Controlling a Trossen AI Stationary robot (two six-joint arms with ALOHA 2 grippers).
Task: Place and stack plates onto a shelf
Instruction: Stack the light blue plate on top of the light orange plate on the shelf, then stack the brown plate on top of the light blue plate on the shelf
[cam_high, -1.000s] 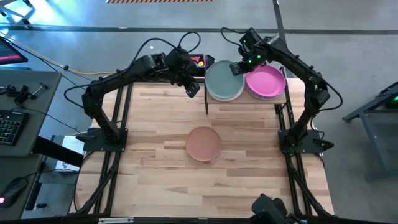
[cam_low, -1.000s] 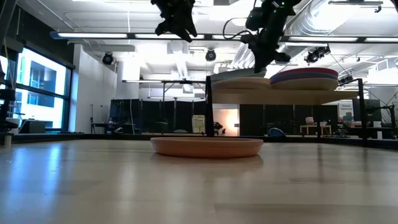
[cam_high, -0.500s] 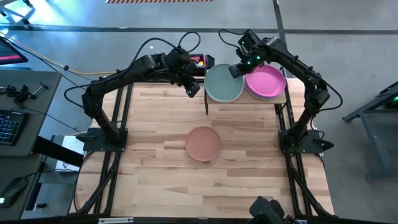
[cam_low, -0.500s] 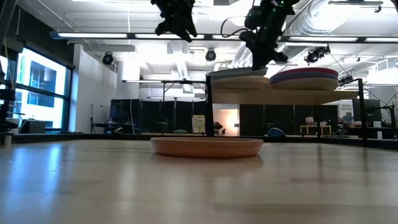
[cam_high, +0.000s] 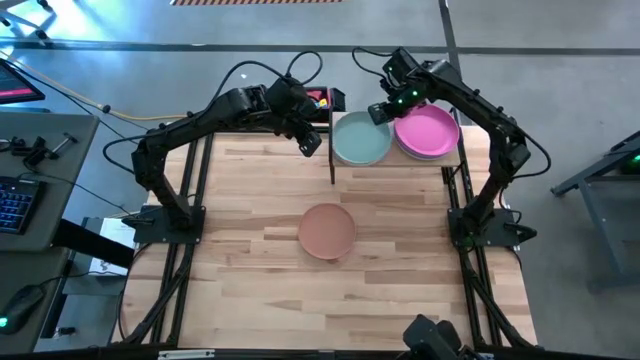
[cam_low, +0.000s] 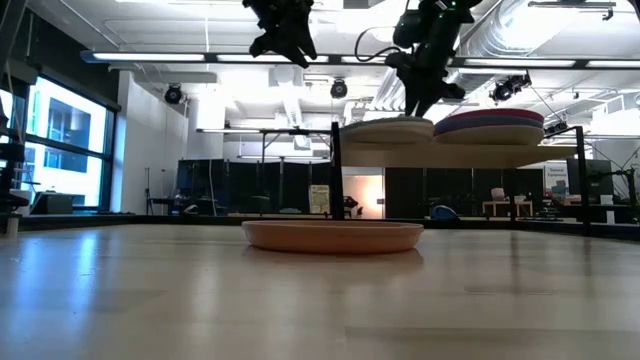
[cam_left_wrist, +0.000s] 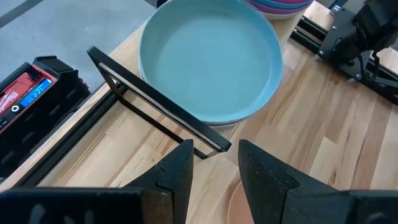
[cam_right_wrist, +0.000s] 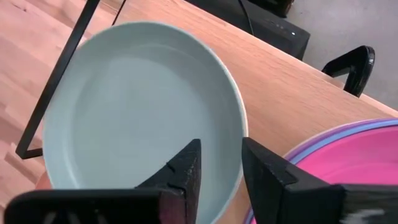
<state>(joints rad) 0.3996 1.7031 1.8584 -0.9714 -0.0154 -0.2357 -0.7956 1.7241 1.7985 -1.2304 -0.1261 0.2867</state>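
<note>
Up top, right gripper (cam_high: 381, 110) over far right rim of mint plate (cam_high: 361, 138), jaws narrowly parted astride that rim, barely clear of it. Mint plate lying on shelf (cam_high: 455, 158), left half, atop a pale plate; pink plate (cam_high: 428, 130) just right of it, topping a stack with purple and blue rims. Terracotta plate (cam_high: 327, 229) alone mid-table (cam_high: 240, 260), nearer. Left gripper (cam_high: 310, 143) hovering just left of shelf, jaws parted, holding nothing.
</note>
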